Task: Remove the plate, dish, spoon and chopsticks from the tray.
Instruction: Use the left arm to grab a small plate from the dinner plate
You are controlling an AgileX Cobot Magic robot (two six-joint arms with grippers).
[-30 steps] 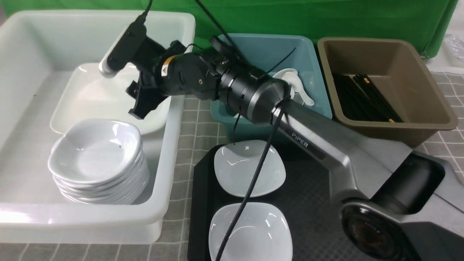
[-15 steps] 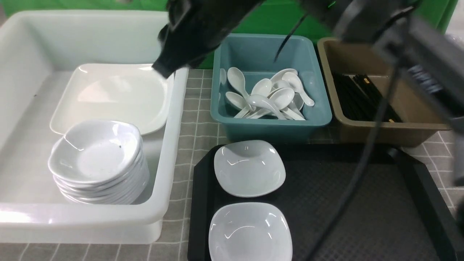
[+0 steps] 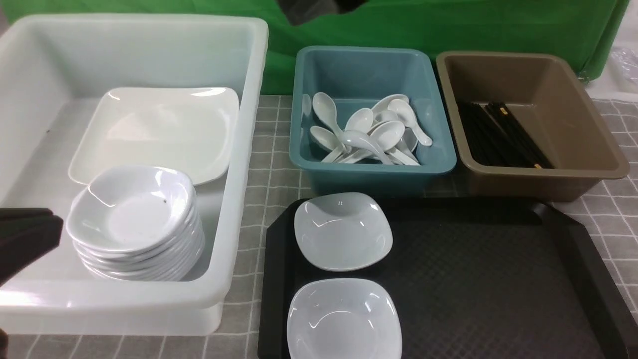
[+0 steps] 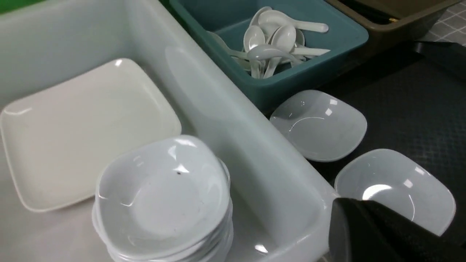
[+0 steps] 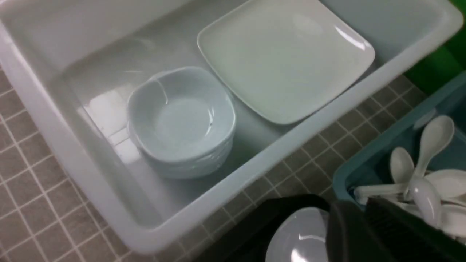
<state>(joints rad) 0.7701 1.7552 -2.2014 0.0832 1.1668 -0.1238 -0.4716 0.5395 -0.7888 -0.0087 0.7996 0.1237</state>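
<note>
Fingers [image 4: 367,233] of left gripper [image 3: 50,227] pressed together, high above near-left corner of white tub [image 3: 239,164]. Right gripper [image 5: 364,229] mostly cut off; spread cannot be told. Plate [image 3: 154,129] lies in tub. Far dish [image 3: 341,232], near dish [image 3: 344,319] hug left rim of tray [image 3: 478,279]; bare floor rightward.

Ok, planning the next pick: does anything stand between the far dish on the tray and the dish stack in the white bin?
Only the bin's right wall stands between the far dish and the stack; nothing else visible.
</note>
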